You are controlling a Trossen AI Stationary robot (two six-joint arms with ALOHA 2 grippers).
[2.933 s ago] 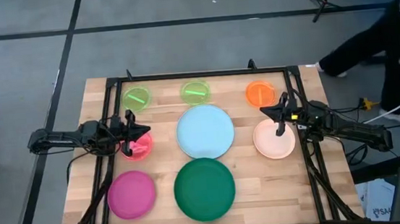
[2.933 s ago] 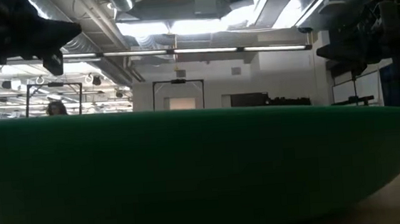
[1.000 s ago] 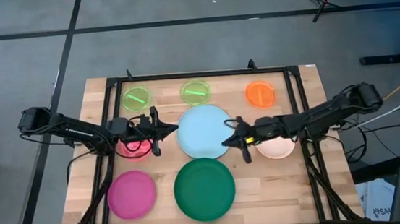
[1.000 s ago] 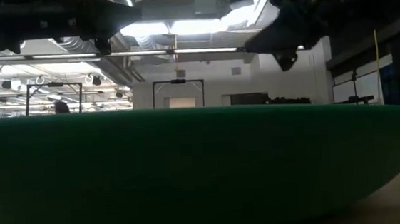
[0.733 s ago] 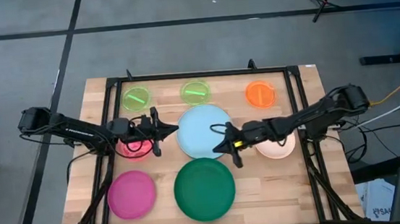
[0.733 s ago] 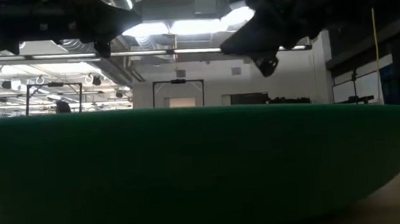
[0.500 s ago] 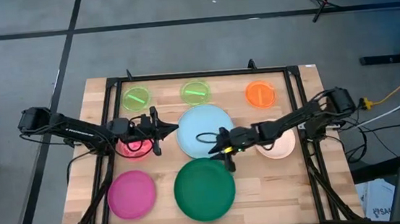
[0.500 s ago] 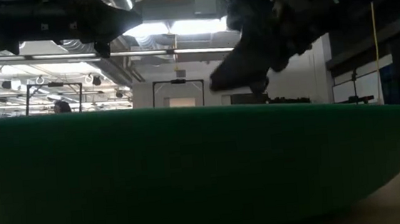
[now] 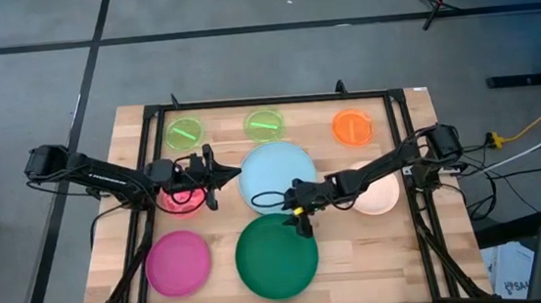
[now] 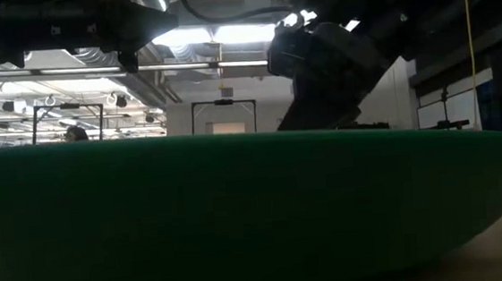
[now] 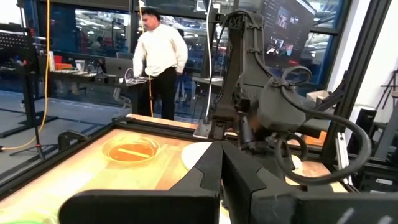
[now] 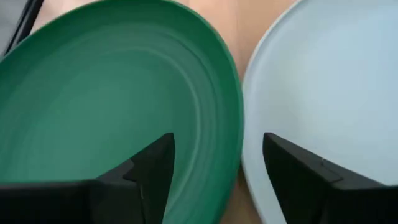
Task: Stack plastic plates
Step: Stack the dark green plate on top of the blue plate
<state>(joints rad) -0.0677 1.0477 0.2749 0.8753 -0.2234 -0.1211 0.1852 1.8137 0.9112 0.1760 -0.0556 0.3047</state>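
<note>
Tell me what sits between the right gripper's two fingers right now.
In the right wrist view, the open right gripper straddles the dark green plate's far rim and the thin strip of bare wood before the light blue plate.

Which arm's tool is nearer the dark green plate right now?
The right. The right tool sits open over the far rim of the dark green plate, beside the light blue plate. The left tool waits farther off, near the pink-red plate.

Robotics lab: framed workbench (image 9: 130, 120), glass partitions (image 11: 93, 37)
</note>
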